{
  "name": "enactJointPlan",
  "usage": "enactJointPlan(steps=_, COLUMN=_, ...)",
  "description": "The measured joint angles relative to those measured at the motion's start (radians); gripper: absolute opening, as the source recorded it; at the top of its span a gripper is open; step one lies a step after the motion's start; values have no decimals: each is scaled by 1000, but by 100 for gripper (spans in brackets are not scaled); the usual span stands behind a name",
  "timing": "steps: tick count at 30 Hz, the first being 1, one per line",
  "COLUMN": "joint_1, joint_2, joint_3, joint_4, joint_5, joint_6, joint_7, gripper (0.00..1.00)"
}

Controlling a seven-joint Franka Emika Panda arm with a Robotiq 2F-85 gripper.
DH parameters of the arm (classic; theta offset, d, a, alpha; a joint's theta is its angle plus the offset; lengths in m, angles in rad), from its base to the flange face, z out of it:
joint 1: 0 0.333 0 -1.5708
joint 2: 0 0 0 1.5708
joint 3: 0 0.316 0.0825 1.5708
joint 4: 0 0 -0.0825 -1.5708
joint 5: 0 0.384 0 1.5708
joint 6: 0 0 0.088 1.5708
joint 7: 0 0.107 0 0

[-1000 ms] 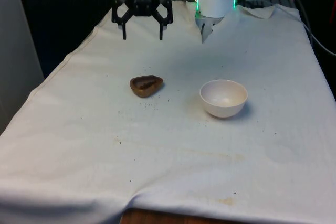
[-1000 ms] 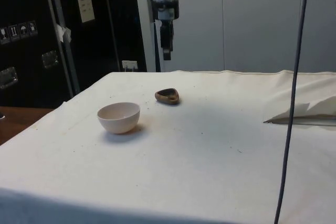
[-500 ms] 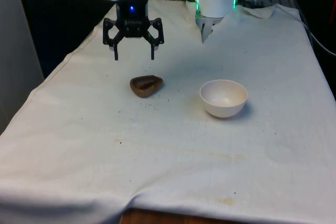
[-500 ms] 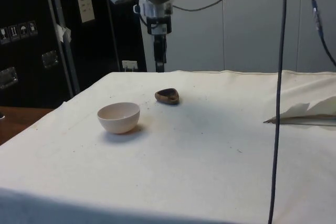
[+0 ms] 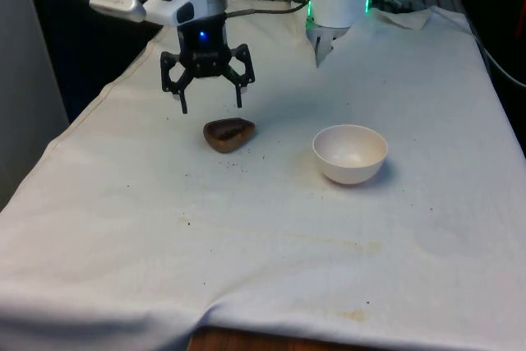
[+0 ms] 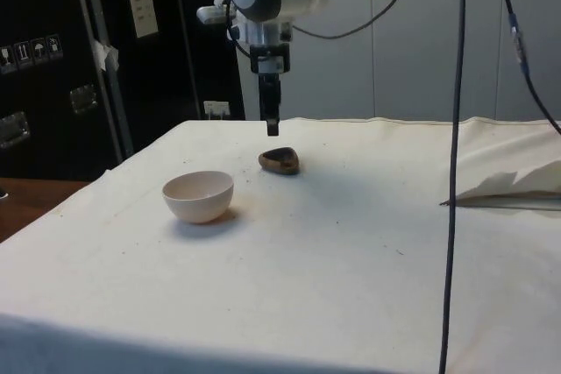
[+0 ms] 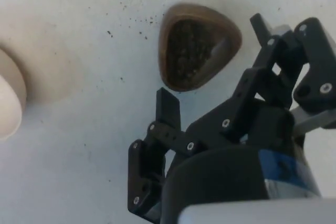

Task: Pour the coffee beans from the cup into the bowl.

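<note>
The gripper (image 5: 211, 108), fingers spread wide and empty, hangs just above the brown cup (image 5: 229, 134) of coffee beans (image 7: 190, 51), with the white bowl (image 5: 350, 154) at the front view's right.

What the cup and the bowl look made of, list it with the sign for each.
Cup: probably wood, matt brown with a darker hollow holding beans, rounded-triangle rim; could be brown ceramic.
Bowl: likely glazed ceramic or plastic, pale cream and smooth with a soft sheen inside; the look does not settle which.
</note>
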Motion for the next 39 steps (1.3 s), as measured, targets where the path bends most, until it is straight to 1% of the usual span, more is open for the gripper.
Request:
enactJointPlan(steps=1, joint_1=0, joint_2=7, joint_3=0, joint_4=2, joint_5=8, joint_6=0, joint_7=-13, gripper=100)
enactJointPlan(steps=2, joint_1=-1, joint_2=20, joint_3=0, joint_4=5, joint_5=24, joint_6=2, joint_7=-38, gripper=100)
enactJointPlan(steps=7, joint_1=-5, joint_2=60, joint_3=-2, joint_4=32, joint_5=51, joint_6=5, joint_7=-87, gripper=100)
enactJointPlan(steps=9, joint_1=-7, joint_2=87, joint_3=-7, joint_4=54, joint_5=64, joint_6=4, joint_7=-110, gripper=100)
enactJointPlan(steps=14, joint_1=-8, joint_2=104, joint_3=-11, joint_4=69, joint_5=80, joint_6=2, joint_7=-131, gripper=100)
enactJointPlan(steps=22, joint_1=-7, joint_2=104, joint_3=-11, joint_4=70, joint_5=80, joint_6=0, joint_7=-131, gripper=100)
enactJointPlan(steps=25, joint_1=-11, joint_2=111, joint_3=-14, joint_4=74, joint_5=80, joint_6=-2, joint_7=-132, gripper=100)
enactJointPlan(steps=28, joint_1=-12, joint_2=116, joint_3=-14, joint_4=78, joint_5=81, joint_6=-5, joint_7=-133, gripper=100)
enactJointPlan(steps=31, joint_1=-17, joint_2=138, joint_3=-19, joint_4=99, joint_5=98, joint_6=-17, joint_7=-150, gripper=100)
enactJointPlan(steps=32, joint_1=-19, joint_2=153, joint_3=-25, joint_4=115, joint_5=117, joint_6=-32, joint_7=-167, gripper=100)
enactJointPlan(steps=34, joint_1=-20, joint_2=160, joint_3=-28, joint_4=124, joint_5=123, joint_6=-39, joint_7=-175, gripper=100)
enactJointPlan(steps=37, joint_1=-21, joint_2=181, joint_3=-38, joint_4=162, joint_5=129, joint_6=-74, joint_7=-185, gripper=100)
enactJointPlan(steps=39, joint_1=-21, joint_2=189, joint_3=-43, joint_4=178, joint_5=129, joint_6=-85, joint_7=-191, gripper=100)
